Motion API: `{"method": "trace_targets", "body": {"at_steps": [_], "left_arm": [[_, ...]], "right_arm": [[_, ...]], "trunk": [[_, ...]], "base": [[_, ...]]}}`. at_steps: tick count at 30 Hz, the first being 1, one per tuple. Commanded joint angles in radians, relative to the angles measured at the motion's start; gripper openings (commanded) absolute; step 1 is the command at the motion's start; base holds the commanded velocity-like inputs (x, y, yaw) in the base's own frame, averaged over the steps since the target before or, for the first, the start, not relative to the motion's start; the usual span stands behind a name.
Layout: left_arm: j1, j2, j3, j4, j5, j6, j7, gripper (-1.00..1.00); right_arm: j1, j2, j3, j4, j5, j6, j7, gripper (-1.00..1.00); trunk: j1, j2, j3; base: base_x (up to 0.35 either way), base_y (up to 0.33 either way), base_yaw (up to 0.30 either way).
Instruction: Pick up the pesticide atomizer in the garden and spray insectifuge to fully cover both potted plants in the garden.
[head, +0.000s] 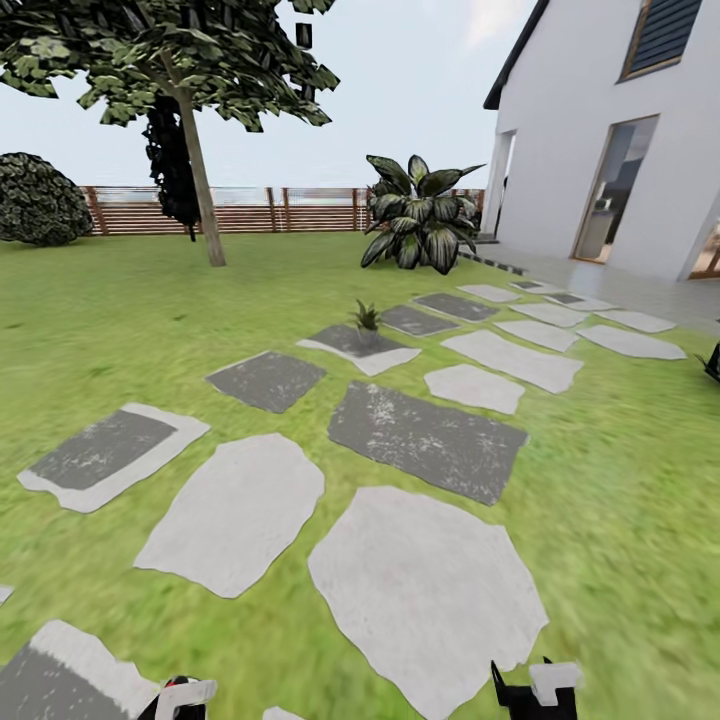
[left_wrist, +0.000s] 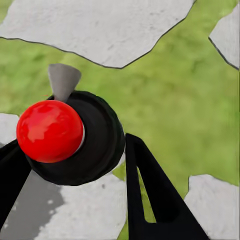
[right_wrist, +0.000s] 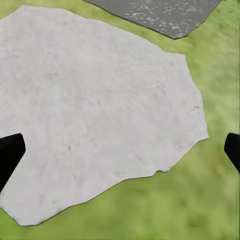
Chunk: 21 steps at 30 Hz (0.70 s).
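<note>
The garden lawn (head: 120, 320) is a mottled, blurred green, crossed by flat irregular stepping slabs (head: 425, 585), some pale and chalky, others dark grey and speckled like the slab at centre (head: 425, 440). On a dark slab with a pale border just above the middle of the head view stands one small potted plant (head: 367, 322), a low tuft of pointed green leaves; its pot is small and grey. Behind it, upper centre, rises a big bush (head: 420, 215) of broad dark glossy leaves, and at upper left a thin-trunked tree (head: 195, 150) with a blocky leaf canopy. A brown slat fence (head: 250, 210) runs along the back, with a rounded dark shrub (head: 40, 200) at the left edge and a white house wall (head: 600, 130) at upper right.

In the left wrist view the left gripper (left_wrist: 75, 165) holds the pesticide atomizer (left_wrist: 80, 140) between its black fingers (left_wrist: 155, 195): a round dark body, a glossy red ball at its front and a grey tapered piece above it. The far finger is partly hidden behind the bottle, so the contact there is hard to judge.

The right gripper (right_wrist: 120, 150) hangs spread wide over a pale slab, with nothing between its black fingertips (right_wrist: 7, 155), which are cut off at both edges of the frame.

At the bottom edge of the head view only white-and-black tips of both arms show, cropped.
</note>
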Motion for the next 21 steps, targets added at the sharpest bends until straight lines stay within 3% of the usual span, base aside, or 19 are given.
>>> {"method": "trace_targets", "body": {"at_steps": [1,21], "left_arm": [[-0.001,0.0,0.003,0.001,0.002,-0.003,-0.001,-1.0],[-0.001,0.0,0.004,0.001,0.002,-0.003,-0.001,-1.0]], "right_arm": [[-0.001,0.0,-0.001,0.001,0.004,-0.003,0.0,1.0],[-0.001,0.0,-0.001,0.001,0.004,-0.002,-0.001,1.0]], "trunk": [[0.0,0.0,-0.001],[0.0,0.0,-0.001]], "base": [[0.339,0.0,0.0],[0.339,0.0,0.0]]}}
